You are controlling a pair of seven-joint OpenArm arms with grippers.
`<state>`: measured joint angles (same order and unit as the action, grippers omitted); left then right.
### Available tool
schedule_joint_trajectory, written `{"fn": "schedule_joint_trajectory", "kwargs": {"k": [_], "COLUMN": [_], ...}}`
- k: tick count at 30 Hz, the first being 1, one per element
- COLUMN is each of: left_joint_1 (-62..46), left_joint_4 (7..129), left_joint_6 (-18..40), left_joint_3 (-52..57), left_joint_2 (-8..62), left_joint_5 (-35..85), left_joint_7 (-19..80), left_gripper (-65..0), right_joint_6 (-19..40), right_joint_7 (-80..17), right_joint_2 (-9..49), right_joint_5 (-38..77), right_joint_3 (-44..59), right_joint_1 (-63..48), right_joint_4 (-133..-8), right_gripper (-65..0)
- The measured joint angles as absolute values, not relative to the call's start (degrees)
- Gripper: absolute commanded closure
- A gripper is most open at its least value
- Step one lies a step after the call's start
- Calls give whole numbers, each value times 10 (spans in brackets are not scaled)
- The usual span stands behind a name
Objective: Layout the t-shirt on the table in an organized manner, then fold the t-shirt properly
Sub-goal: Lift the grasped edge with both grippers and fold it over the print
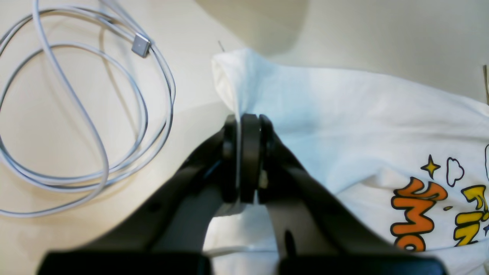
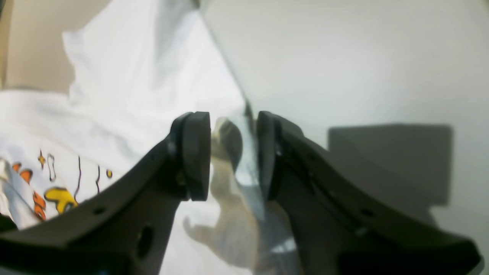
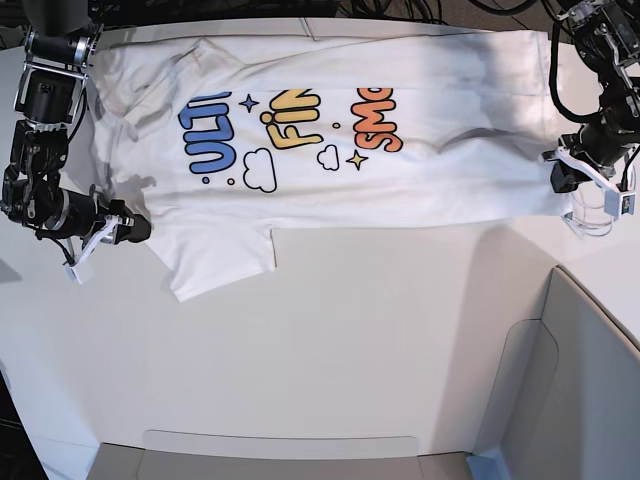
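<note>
The t-shirt (image 3: 330,140) lies spread flat along the far side of the white tabletop (image 3: 350,340), print side up, its long axis running across the base view: collar end and sleeves toward that view's left, hem toward its right. The printed words read sideways from the camera, blue "ULTRA" nearest the collar, yellow "FINE" in the middle, orange "SMOL" nearest the hem. One sleeve sticks out toward the near side at the view's left. The left tool (image 1: 248,160) has its jaws pressed together on a pinch of the shirt's hem corner, the cloth bunching up just above the pads; the base view shows this arm at the shirt's right end, but not the grip itself. The right tool (image 2: 233,152) stands with its jaws apart, the edge of the cloth by the sleeve between the pads. The left wrist view and the base view show the coiled white cable (image 1: 76,114) lying on the tabletop beside the hem corner, apart from the cloth. Only the base view shows the grey bin (image 3: 570,390) at the near right, well clear of the shirt.
</note>
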<state>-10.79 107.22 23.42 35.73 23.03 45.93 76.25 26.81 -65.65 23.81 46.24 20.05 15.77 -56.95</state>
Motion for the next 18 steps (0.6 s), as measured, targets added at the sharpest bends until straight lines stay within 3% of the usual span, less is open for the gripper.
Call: {"fn": "schedule_joint_trajectory", "kwargs": {"k": [5, 7, 8, 14, 18], "left_joint_1": [-108, -108, -108, -107, -105], "left_joint_4": [1072, 1072, 1072, 1072, 1074], "left_joint_6": [234, 234, 234, 234, 234], "left_joint_3": [357, 357, 357, 357, 358], "left_joint_2": [230, 230, 230, 230, 230], "left_joint_5": [459, 459, 459, 459, 459], "left_joint_7": [762, 763, 762, 762, 763], "left_gripper": [0, 0, 0, 0, 0], "right_joint_6": [271, 271, 271, 271, 272], "right_joint_7": [-658, -658, -658, -659, -693], "right_joint_2": [242, 243, 241, 239, 230], "right_joint_5": [466, 463, 465, 472, 436], "right_joint_3": [166, 138, 127, 110, 159], "right_joint_1": [147, 152, 152, 152, 121], "right_joint_4": [-589, -590, -592, -604, -676], "right_gripper": [-186, -88, -8, 0, 0]}}
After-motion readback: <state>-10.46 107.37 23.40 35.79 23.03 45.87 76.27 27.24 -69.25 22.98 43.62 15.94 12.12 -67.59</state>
